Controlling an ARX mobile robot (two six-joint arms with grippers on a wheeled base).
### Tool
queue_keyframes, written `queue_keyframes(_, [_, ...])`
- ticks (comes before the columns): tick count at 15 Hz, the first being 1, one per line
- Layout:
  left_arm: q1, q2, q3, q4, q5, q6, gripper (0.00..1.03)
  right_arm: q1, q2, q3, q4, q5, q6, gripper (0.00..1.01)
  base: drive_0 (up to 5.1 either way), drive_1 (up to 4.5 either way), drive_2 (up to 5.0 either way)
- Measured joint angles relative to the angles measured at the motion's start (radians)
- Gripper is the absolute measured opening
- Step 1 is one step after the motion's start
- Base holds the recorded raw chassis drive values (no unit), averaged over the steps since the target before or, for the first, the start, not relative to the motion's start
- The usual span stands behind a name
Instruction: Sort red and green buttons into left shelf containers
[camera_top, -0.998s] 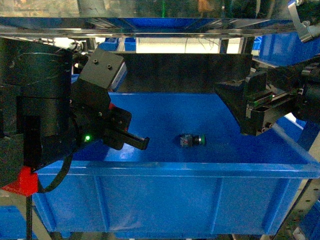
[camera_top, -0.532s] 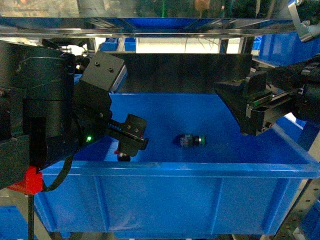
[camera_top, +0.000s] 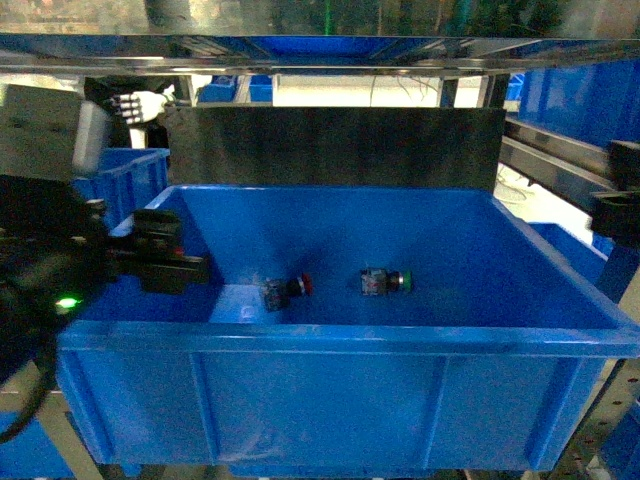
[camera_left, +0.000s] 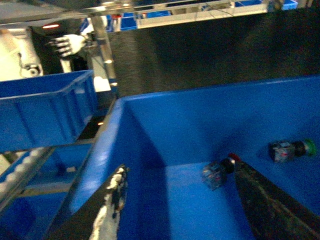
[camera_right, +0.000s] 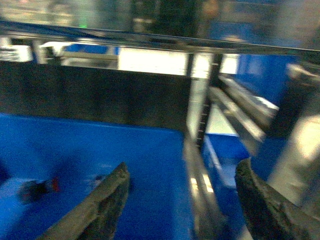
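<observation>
Buttons lie on the floor of the big blue bin (camera_top: 330, 340): a red button (camera_top: 285, 290) left of centre and a green button (camera_top: 385, 281) just to its right, the two near each other but apart. Both rest on their sides, long axes running roughly left to right in the head view, coloured caps pointing right.

In the left wrist view the left gripper (camera_left: 195, 210) has its fingers spread wide with nothing between them. It hangs over the bin's left end, and the red button (camera_left: 220, 172) sits ahead of it and slightly right, close beside the right-hand finger; the green button (camera_left: 292, 149) lies further right again. So the left arm is clearly the nearer one to both.

The right gripper (camera_right: 185, 210) also stands open and empty. Its picture is badly smeared, but it seems to hang over the bin's right wall, with a reddish blob low on the left that is probably the red button.

Any fresh pick in this bin would fall to the left arm, closing across the short width of the body rather than end to end.
</observation>
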Motion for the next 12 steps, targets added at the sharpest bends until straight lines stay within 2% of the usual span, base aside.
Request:
queue_keyframes(1, [0.037, -0.079, -0.061, 0.009, 0.011, -0.019, 0.5, -0.028, -0.056, -0.053, 0.003, 0.016, 0.002, 0.5, 0.0, 0.0, 0.0])
queue_keyframes(2, [0.053, -0.15, -0.11, 0.016, 0.035, -0.027, 0.39, -0.038, -0.108, -0.098, 0.003, 0.007, 0.003, 0.39, 0.0, 0.0, 0.0])
queue_keyframes(4, [0.079, -0.269, -0.234, 0.01, 0.091, -0.039, 0.14, -0.062, -0.214, -0.194, -0.024, -0.035, 0.003, 0.13, 0.0, 0.0, 0.0])
queue_keyframes(5, [0.103, -0.321, -0.274, 0.007, 0.101, -0.039, 0.03, -0.079, -0.261, -0.227, -0.04, -0.042, 0.003, 0.03, 0.0, 0.0, 0.0])
queue_keyframes(8, [0.146, -0.526, -0.373, -0.031, 0.152, -0.043, 0.02, -0.11, -0.431, -0.317, -0.116, -0.085, 0.004, 0.02, 0.0, 0.0, 0.0])
queue_keyframes(9, [0.161, -0.586, -0.402, -0.074, 0.163, -0.043, 0.02, -0.124, -0.488, -0.341, -0.153, -0.089, 0.005, 0.02, 0.0, 0.0, 0.0])
queue_keyframes(10, [0.176, -0.661, -0.43, -0.122, 0.174, -0.043, 0.02, -0.168, -0.555, -0.364, -0.197, -0.147, 0.004, 0.02, 0.0, 0.0, 0.0])
queue_keyframes(11, [0.187, -0.757, -0.436, -0.235, 0.184, -0.043, 0.02, -0.201, -0.613, -0.38, -0.236, -0.159, 0.004, 0.02, 0.0, 0.0, 0.0])
queue_keyframes(12, [0.188, -0.772, -0.436, -0.25, 0.185, -0.043, 0.02, -0.202, -0.621, -0.383, -0.243, -0.159, 0.005, 0.02, 0.0, 0.0, 0.0])
